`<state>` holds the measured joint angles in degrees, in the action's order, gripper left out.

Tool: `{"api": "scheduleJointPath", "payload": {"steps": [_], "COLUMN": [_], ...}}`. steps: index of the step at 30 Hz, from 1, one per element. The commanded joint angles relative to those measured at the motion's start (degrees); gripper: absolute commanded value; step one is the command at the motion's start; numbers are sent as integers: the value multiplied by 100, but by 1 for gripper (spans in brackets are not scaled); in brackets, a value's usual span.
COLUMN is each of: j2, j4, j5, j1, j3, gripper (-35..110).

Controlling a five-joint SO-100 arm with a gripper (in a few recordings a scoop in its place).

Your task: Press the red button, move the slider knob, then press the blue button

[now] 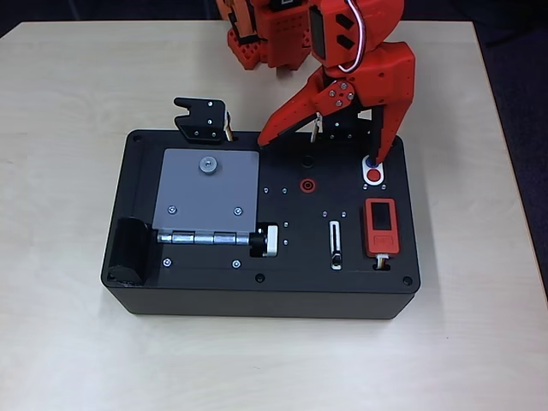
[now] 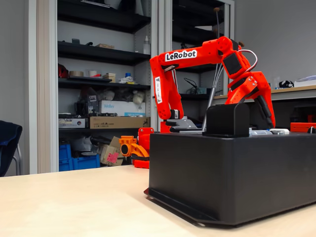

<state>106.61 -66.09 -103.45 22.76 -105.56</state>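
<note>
In the overhead view, going left to right across the box (image 1: 205,291), we find the slider knob (image 1: 336,259) at the slot's 6 o'clock end, then the red button (image 1: 374,176) with the blue button (image 1: 370,161) just at its 12 o'clock. Our gripper (image 1: 321,141) is spread wide and holds nothing; one fingertip sits over the blue disc. We judge blue comes last, so we should lift that tip off it toward 12 o'clock.
</note>
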Motion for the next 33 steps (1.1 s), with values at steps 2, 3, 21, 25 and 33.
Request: {"api": "scheduleJointPath", "payload": {"steps": [2, 3, 21, 25, 33], "j2": [202, 211, 343, 316, 686], "j4": [9, 26, 35, -202, -369], "j5": [-105, -123, 149, 562, 1063], "j1": [114, 123, 53, -149, -545], "j3": [-97, -114, 53, 642, 1160], "gripper": [66, 66, 65, 62, 42]}}
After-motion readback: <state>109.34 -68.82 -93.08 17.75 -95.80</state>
